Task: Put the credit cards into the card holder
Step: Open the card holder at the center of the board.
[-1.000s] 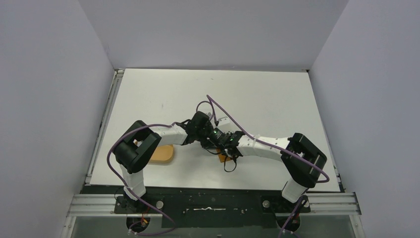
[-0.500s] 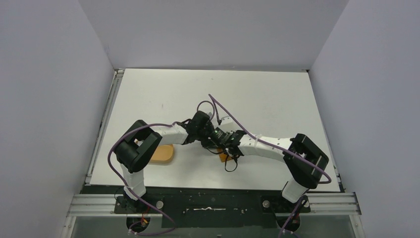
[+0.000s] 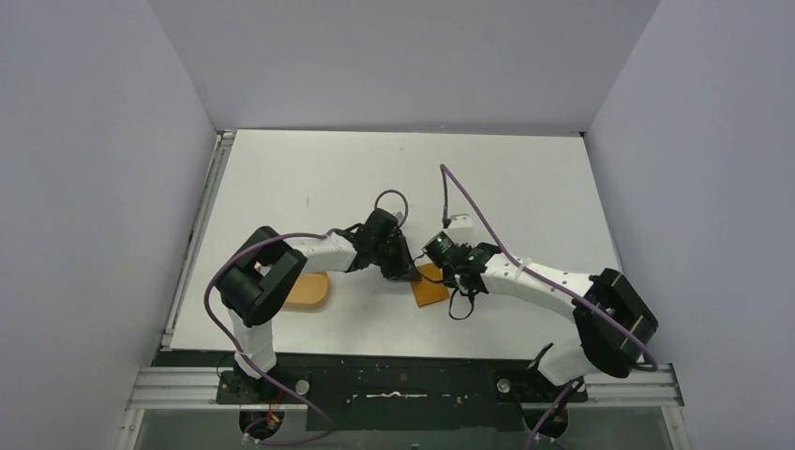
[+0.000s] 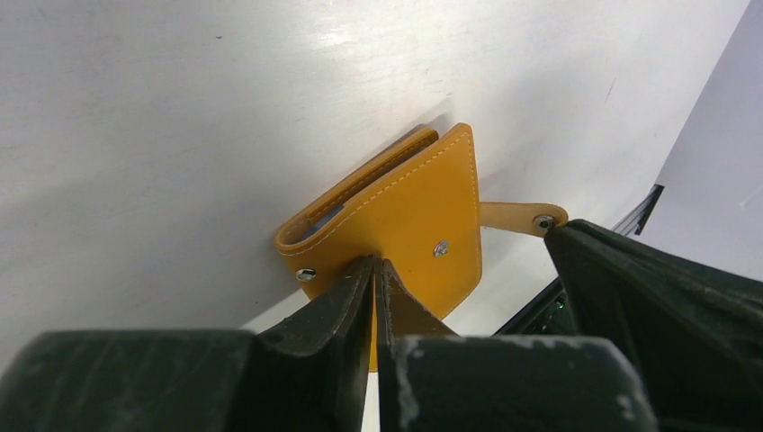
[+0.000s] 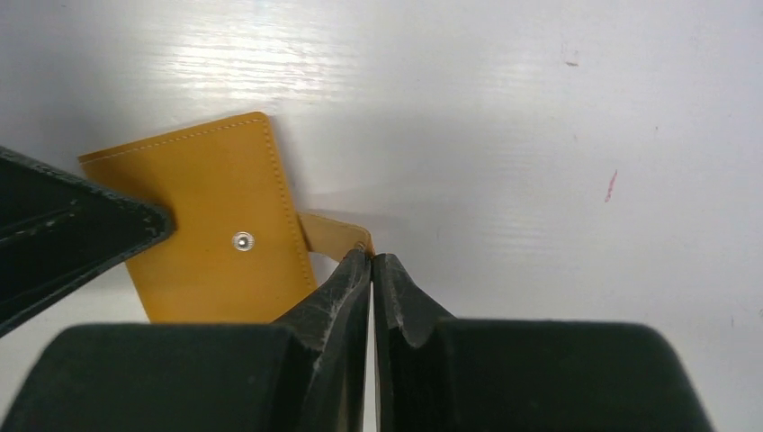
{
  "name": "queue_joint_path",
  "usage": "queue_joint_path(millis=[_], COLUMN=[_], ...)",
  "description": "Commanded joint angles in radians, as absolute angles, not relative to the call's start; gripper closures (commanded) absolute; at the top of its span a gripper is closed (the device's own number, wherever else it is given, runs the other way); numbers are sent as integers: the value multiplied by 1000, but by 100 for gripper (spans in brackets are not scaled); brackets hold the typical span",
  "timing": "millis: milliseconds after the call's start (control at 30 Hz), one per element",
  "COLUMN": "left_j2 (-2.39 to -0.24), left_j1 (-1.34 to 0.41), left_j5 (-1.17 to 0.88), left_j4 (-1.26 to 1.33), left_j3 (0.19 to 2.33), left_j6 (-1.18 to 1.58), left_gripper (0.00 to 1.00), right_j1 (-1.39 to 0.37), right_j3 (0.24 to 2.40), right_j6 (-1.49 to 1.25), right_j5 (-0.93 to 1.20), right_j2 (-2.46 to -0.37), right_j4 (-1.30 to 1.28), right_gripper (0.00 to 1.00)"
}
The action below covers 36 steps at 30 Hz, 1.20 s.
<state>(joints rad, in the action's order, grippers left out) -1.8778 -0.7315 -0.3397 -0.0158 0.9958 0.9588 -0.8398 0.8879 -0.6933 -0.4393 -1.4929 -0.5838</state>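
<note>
**Entry:** small flat tan-orange leather bifold card holder (image 3: 431, 291).

**Location:** on the white surface (image 3: 309, 178), near the middle of its near edge. It lies folded, stitched cover up. Its closure tab (image 5: 328, 236) is unsnapped and sticks out from one side.

**State of left jaws:** closed, tips pressing on the face of the holder's cover, seen close in the left wrist view.

**State of right jaws:** pressed tight together at the tip of the tab, apparently pinching it.

**Thin rectangular plastic credit cards:** none made out in any view. A pale sliver inside the fold may be lining or a card; cannot tell.

**Also present:** orange oval rimmed tray (image 3: 314, 292), toward the near left corner, partly hidden under the left arm (image 3: 323, 251). Its contents are not visible.

**Step in hand (judged):** opening the holder. Both pairs of jaws are on it and no card is in a grip.

**Next move calls for:**
- Draw tab and cover apart so the fold spreads and a pocket shows, with one grip pinning the holder to the surface.
- Then one pair of jaws must let go to fetch a card.
</note>
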Motion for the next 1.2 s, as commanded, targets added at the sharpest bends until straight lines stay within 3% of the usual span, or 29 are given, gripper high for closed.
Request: queue_joint_path(millis=[0,200,267,400,433,533,567,700,967,1167], left_j2=[-1860,-1780,-1751,-1708,-1699,-1677,-1668,-1614,-1489,-1444], left_j1=[-730,-751,-759,-765,-765,-764,-765,-763,-753,-737], left_j5=[-293,-331,-328,-300,-289,-277,-274,-243,-139,-114], left_j4=[-115,-109,-84,-69,-72,-89,-96,-132,-220,-234], left_j3=[1008,1027,1012,968,962,951,946,933,865,829], left_j6=[894,899,917,939,937,934,936,940,965,969], left_gripper=[86,51,44,42,42,42,42,41,41,41], right_j1=[-774,-759,-760,-765,-765,-776,-792,-850,-868,-861], right_j3=[820,777,761,739,729,728,735,788,892,954], right_j6=[-702,-699,-699,-680,-672,-636,-621,-574,-555,-562], right_j5=[-368,-267,-237,-202,-193,-150,-154,-170,-233,-289], right_j2=[-1362,-1247,-1207,-1186,-1186,-1204,-1215,-1295,-1471,-1560], right_j4=[-527,-458,-436,-422,-410,-367,-359,-355,-385,-430], right_gripper=[100,100,100,100,94,52,44,30,27,35])
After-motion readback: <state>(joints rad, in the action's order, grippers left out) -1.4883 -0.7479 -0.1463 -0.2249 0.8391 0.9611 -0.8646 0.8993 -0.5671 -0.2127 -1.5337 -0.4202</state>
